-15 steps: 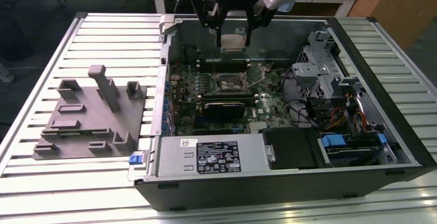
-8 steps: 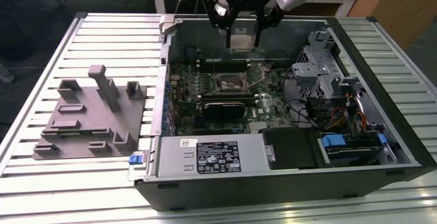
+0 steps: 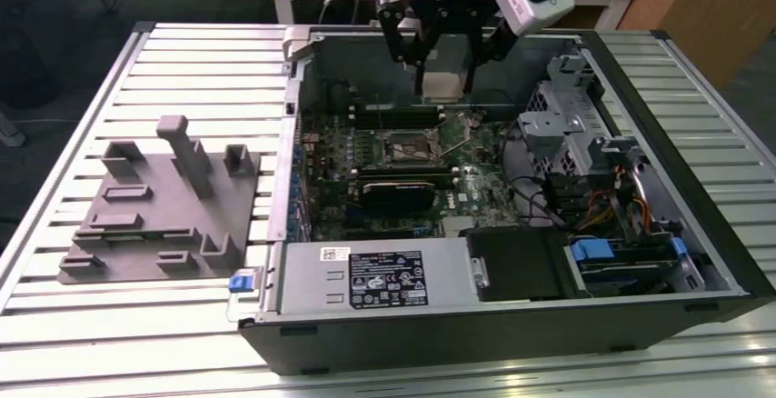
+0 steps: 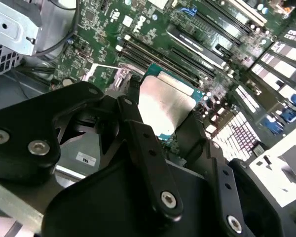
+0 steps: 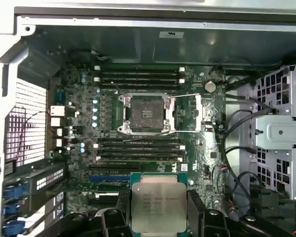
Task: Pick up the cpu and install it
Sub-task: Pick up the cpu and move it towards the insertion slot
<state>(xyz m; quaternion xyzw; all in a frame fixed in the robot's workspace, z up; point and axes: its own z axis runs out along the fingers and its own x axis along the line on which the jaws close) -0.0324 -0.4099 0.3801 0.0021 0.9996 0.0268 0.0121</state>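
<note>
My gripper [image 3: 442, 60] hangs above the back of the open computer case [image 3: 728, 262], shut on the cpu [image 3: 442, 78]. The cpu is a small square chip with a silvery metal top. In both wrist views the cpu [image 5: 159, 203] [image 4: 165, 106] sits clamped by its edges between the black fingers [image 5: 122, 205] [image 4: 138, 126]. The empty cpu socket [image 5: 144, 114] on the green motherboard [image 5: 202, 163] lies open, with its metal load frame swung aside. In the exterior view the socket [image 3: 406, 146] is below the gripper and a little nearer the camera.
A gray plastic fixture [image 3: 158, 207] stands on the slatted table [image 3: 122, 325] at the exterior view's left. Inside the case are a black heatsink block [image 3: 394, 191], a white-labelled power supply [image 3: 382, 275], a metal drive cage [image 3: 582, 134] and loose cables [image 5: 237, 148].
</note>
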